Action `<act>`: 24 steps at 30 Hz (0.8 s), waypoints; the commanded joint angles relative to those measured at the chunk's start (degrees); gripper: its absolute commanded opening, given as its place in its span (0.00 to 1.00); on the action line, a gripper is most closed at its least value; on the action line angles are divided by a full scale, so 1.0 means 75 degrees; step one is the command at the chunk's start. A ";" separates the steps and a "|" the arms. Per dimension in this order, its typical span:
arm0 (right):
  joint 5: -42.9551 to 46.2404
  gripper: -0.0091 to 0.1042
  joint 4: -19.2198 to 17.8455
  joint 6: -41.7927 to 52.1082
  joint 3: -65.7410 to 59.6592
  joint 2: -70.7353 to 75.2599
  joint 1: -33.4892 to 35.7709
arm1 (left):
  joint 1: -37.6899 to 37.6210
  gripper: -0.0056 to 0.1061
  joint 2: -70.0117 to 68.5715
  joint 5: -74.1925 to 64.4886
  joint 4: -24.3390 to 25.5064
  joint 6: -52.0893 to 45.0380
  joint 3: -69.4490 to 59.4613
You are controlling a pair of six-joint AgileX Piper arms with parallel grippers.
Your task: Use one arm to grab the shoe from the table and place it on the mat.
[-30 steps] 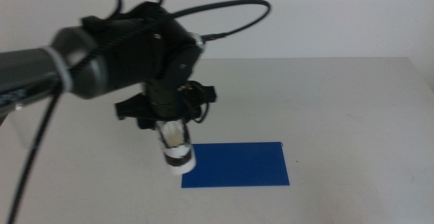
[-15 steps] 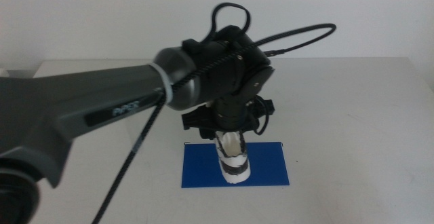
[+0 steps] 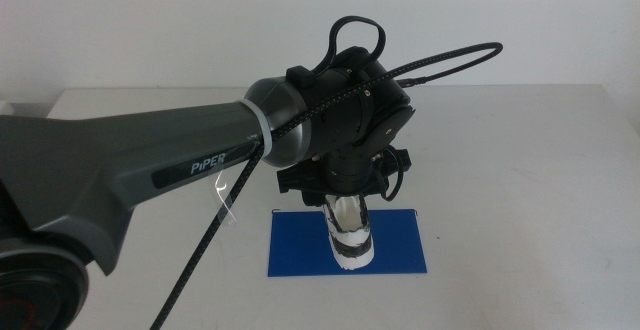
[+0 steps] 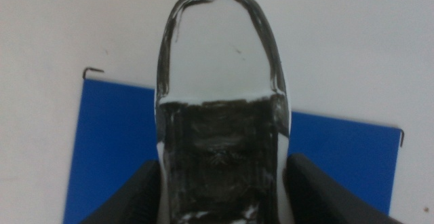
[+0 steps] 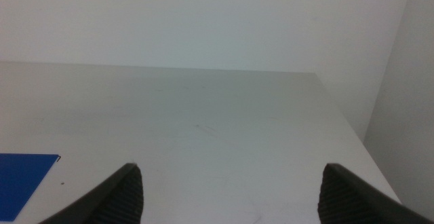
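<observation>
Gripping: the left gripper [image 4: 220,183] is clamped on the shoe [image 4: 218,108], one dark jaw pressed to each side of it.
Shoe: it hangs from the gripper with one end pointing down over the mat [image 3: 395,242]; whether that end touches the mat cannot be told.
Shoe inside: pale lining at the back and a pale insole further in, with nothing else visible in it.
Arm: the arm [image 3: 180,165] reaches in from the left, its cable looping above the wrist.
Mat: it lies flat on the table [image 3: 520,170], toward the near side.
Right gripper: the right gripper [image 5: 230,190] waits with jaws wide apart above the bare tabletop, well right of the mat.
</observation>
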State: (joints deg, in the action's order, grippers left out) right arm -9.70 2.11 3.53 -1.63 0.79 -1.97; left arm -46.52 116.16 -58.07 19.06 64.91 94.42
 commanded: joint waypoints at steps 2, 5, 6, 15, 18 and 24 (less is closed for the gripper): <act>0.0607 0.67 -0.0065 0.0096 0.0073 0.0154 -0.0036 | -0.0042 0.20 -0.0470 0.0155 0.0428 0.0061 0.0257; 0.0607 0.67 -0.0065 0.0096 0.0073 0.0154 -0.0036 | -0.0042 0.20 -0.0470 0.0155 0.0722 0.0061 0.0257; 0.0607 0.67 -0.0065 0.0096 0.0073 0.0154 -0.0036 | -0.0042 0.20 -0.0470 0.0155 0.0833 0.0061 0.0257; 0.0607 0.67 -0.0065 0.0096 0.0073 0.0154 -0.0036 | -0.0042 0.20 -0.0470 0.0117 0.1152 0.0215 0.0257; 0.0607 0.67 -0.0065 0.0096 0.0073 0.0154 -0.0036 | -0.0042 0.20 -0.0470 0.0099 0.0757 0.0521 0.0257; 0.0607 0.67 -0.0065 0.0096 0.0073 0.0154 -0.0036 | -0.0042 0.20 -0.0470 0.0072 0.0303 0.1947 0.0257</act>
State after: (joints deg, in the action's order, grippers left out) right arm -9.70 2.11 3.53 -1.63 0.79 -1.97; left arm -46.52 116.16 -58.10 20.79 75.51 94.44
